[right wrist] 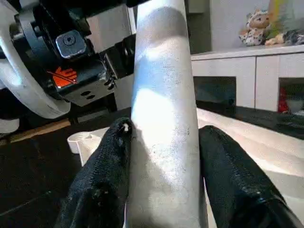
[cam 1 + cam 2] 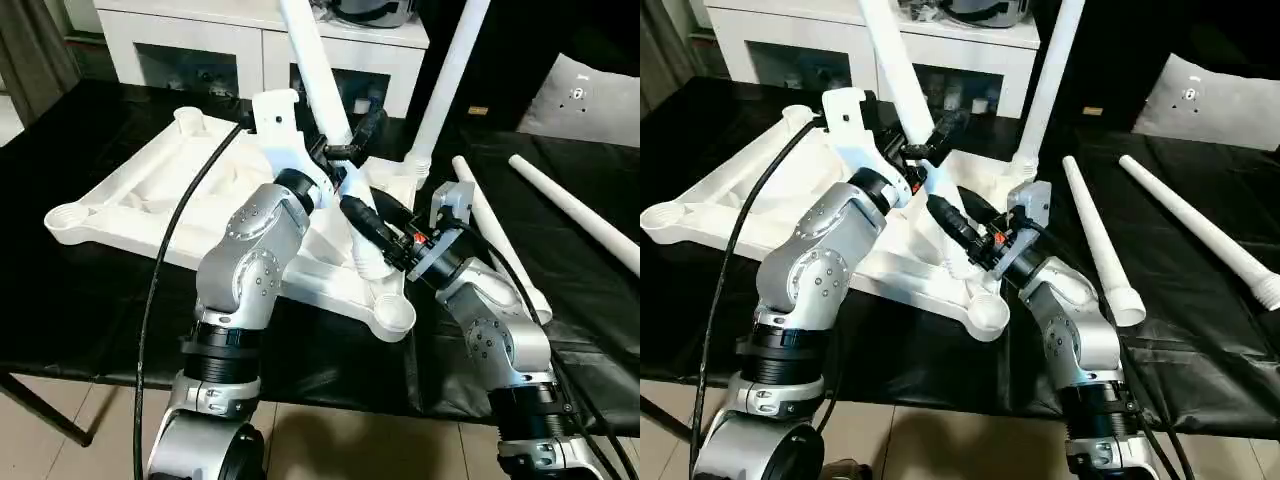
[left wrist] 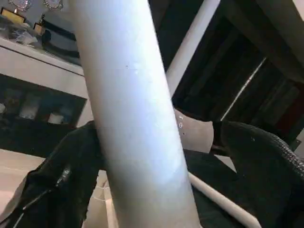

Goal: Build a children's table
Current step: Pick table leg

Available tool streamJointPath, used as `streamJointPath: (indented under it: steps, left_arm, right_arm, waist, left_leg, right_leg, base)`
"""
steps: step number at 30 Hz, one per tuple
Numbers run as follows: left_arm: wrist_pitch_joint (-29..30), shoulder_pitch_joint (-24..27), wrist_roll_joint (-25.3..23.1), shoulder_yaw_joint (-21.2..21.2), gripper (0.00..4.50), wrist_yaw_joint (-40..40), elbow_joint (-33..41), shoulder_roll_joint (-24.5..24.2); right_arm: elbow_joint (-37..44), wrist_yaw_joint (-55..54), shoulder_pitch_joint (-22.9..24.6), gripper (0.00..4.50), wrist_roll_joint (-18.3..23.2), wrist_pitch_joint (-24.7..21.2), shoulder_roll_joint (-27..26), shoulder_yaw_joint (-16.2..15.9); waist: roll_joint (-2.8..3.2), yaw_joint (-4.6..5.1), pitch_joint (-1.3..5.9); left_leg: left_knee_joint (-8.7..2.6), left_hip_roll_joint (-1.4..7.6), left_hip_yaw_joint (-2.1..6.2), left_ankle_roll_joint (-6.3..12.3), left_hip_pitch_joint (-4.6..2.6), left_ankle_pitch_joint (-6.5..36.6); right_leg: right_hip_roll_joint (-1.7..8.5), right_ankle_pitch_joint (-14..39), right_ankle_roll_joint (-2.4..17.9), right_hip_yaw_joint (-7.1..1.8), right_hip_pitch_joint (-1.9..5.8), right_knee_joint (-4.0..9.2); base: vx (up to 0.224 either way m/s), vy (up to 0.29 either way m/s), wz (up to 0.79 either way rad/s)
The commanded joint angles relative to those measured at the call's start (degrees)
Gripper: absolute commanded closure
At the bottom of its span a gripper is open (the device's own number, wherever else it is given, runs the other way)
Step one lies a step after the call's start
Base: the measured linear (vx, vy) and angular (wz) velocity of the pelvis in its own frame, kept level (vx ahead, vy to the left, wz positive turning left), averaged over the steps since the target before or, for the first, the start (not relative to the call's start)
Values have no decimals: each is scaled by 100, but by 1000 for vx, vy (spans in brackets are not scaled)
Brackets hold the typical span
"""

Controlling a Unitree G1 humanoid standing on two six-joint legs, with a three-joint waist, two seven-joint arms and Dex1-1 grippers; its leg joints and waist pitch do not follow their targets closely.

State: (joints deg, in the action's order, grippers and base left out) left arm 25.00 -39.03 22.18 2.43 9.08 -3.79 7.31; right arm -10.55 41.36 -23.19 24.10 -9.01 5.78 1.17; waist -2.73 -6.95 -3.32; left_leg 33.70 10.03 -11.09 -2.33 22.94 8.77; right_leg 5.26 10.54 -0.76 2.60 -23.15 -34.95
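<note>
The white table top (image 2: 130, 190) lies upside down on the black-covered bench, ribs up. One leg (image 2: 445, 80) stands upright in the far right corner socket. A second leg (image 2: 310, 60) leans tilted over the top, its thick end (image 2: 372, 262) just behind the empty near corner socket (image 2: 392, 315). My right gripper (image 2: 365, 225) is shut on this leg low down, both fingers (image 1: 102, 180) pressed to it. Higher up, my left gripper (image 2: 345, 150) stands open around the same leg (image 3: 137, 118), with a gap at one finger (image 3: 261, 161).
Two loose legs (image 2: 500, 240) (image 2: 580, 215) lie on the black cloth to the right. A white cabinet (image 2: 250, 40) with glass doors stands behind, with a grey cushion (image 2: 585, 100) at back right. A black cable (image 2: 160, 300) hangs along my left arm.
</note>
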Motion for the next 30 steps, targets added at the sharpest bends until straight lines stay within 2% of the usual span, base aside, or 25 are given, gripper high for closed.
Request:
streamJointPath:
  steps: [1,8,10,11,13,19,23,27,30]
  left_arm:
    - [11,-32,-68,-91,35,-40,-63,71]
    - [-51,-9,-261,-193,35,9,-104,-107]
    - [-157,15,-565,-419,35,59,-139,-280]
    - [-326,40,-990,-727,35,102,-191,-519]
    - [-479,73,-1429,-1022,35,106,-263,-766]
    - [-560,87,-1778,-1180,35,27,-320,-989]
    - [-766,66,-2208,-1448,35,2,-401,-1239]
    - [-905,44,-2569,-1636,35,3,-445,-1423]
    - [-992,19,-2822,-1766,62,18,-486,-1555]
  right_arm:
    - [-7,-18,-83,269,-13,107,18,20]
    - [-82,12,-66,269,-73,206,-14,-37]
    - [-76,32,-56,269,-100,224,-5,-65]
    - [-78,46,-46,269,-121,241,1,-87]
    - [-88,62,-35,269,-146,266,3,-109]
    - [-122,74,-41,269,-174,306,4,-141]
    - [-155,83,-54,269,-197,328,7,-153]
    - [-190,87,-59,269,-214,357,10,-156]
    - [-197,85,-56,269,-218,366,18,-168]
  waist:
    - [32,-2,425]
    - [54,26,423]
    - [61,30,423]
    - [66,32,426]
    - [77,26,432]
    - [77,29,434]
    - [78,33,430]
    - [85,37,434]
    - [88,33,435]
  left_leg:
    - [-396,289,148,91,-155,1311]
    - [-403,292,154,94,-158,1384]
    - [-407,293,158,104,-161,1382]
    - [-408,295,163,95,-163,1391]
    - [-409,298,172,73,-171,1388]
    - [-406,299,158,20,-175,1354]
    - [-417,301,166,5,-172,1464]
    - [-412,299,163,-28,-177,1463]
    - [-413,302,166,-22,-177,1458]
  right_leg:
    - [281,563,1011,-174,274,380]
    - [274,597,1030,-172,270,390]
    - [268,587,986,-173,266,392]
    - [270,604,939,-173,268,389]
    - [276,626,861,-173,260,386]
    - [279,395,1059,-173,260,348]
    - [282,566,1000,-176,253,365]
    - [282,501,1019,-177,247,353]
    - [287,492,1031,-176,251,352]
  base:
    - [0,0,0]
    - [0,0,0]
    - [0,0,0]
    - [0,0,0]
    - [0,0,0]
    - [0,0,0]
    - [0,0,0]
    - [0,0,0]
    - [0,0,0]
